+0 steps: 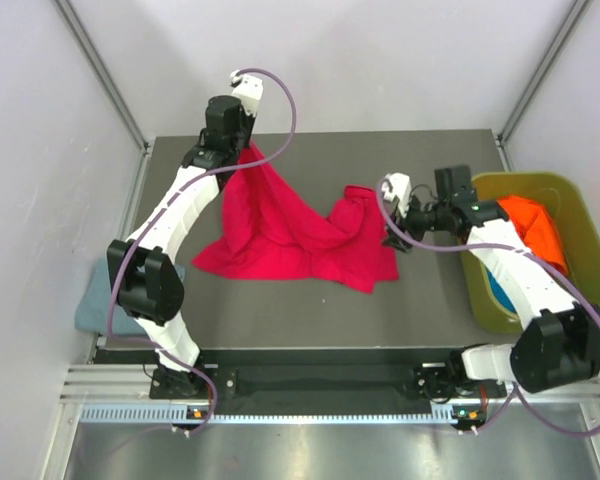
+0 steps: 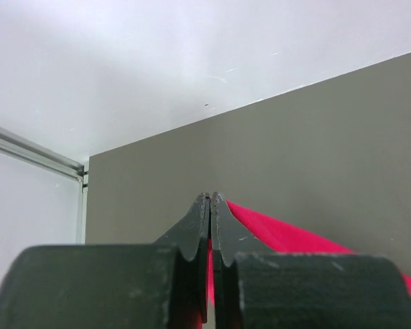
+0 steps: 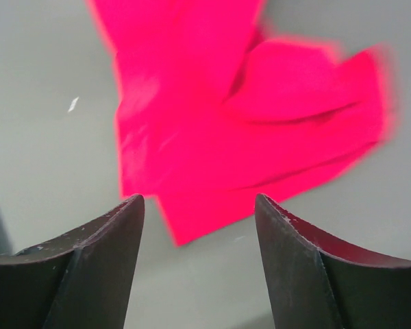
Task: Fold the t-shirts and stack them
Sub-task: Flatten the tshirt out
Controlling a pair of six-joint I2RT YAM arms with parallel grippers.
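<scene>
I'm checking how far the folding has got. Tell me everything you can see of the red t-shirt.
The red t-shirt is crimson, soft cloth, unfolded and rumpled, spread across the middle of the dark table. Its far left corner is lifted and pinched in the shut left gripper, so cloth drapes down from there. The right end is bunched into folds. The open right gripper hovers by that end without holding it.

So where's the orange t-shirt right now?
In the top view the orange t-shirt is on the right side, lying inside the olive-green bin, close beside the right arm.
</scene>
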